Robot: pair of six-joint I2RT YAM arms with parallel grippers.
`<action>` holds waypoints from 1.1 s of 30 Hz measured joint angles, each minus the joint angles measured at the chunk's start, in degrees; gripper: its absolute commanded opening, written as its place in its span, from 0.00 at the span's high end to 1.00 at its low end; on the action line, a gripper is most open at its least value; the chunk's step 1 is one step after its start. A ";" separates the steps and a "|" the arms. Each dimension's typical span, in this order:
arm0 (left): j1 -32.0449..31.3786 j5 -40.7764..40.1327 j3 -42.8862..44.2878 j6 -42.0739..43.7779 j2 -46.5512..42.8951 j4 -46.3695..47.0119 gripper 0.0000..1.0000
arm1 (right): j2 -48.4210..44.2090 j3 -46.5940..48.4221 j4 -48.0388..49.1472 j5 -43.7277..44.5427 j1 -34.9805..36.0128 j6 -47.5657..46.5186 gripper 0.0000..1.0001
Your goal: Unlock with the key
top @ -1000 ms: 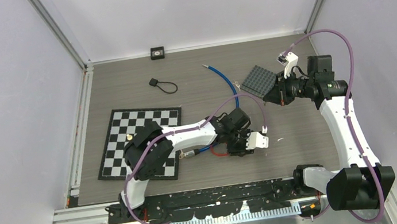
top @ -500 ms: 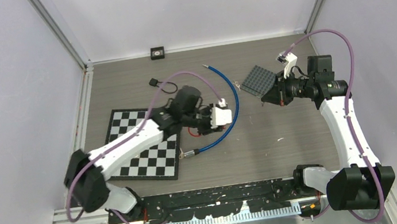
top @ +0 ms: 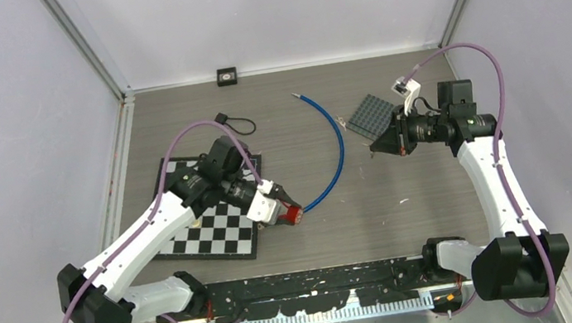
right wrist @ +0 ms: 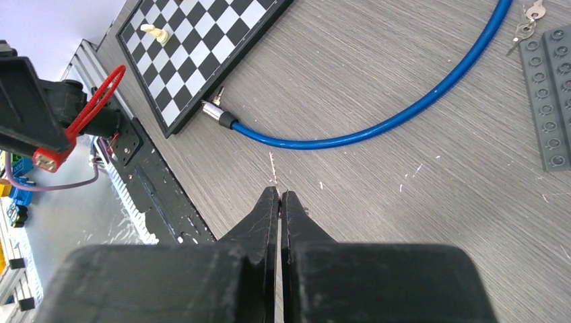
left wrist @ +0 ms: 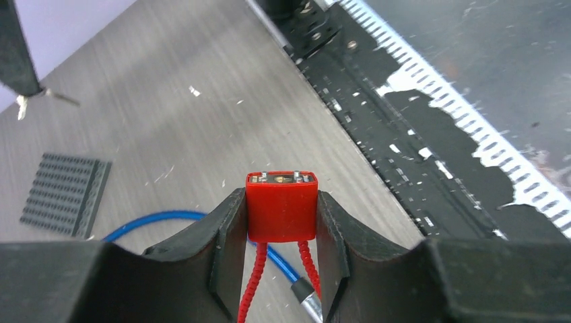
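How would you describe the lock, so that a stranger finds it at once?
Start at the black-and-white chessboard on the left of the grey table. Just off its right edge, the left gripper has its jaws shut on a small red rectangular padlock with a red cable loop. Nothing else here is red.

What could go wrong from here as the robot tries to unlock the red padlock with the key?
1. The left end effector pinches the red padlock only by its smooth sides. A push from the key may slide it back through the grip.
2. The right end effector seems to hold the key at its very tips, so the key might twist or drop on contact.
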 measured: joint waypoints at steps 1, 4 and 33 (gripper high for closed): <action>0.02 1.51 0.00 2.23 -0.39 -2.01 1.00 | 0.11 -0.02 -0.09 -0.09 0.04 -0.07 1.00; 0.07 4.66 0.00 7.80 -1.31 -6.71 1.00 | 0.61 -0.17 -0.37 -0.50 0.07 -0.33 1.00; 0.07 -7.72 -4.57 10.75 2.32 2.47 1.00 | 5.49 -0.83 -0.42 -3.21 17.57 -2.91 1.00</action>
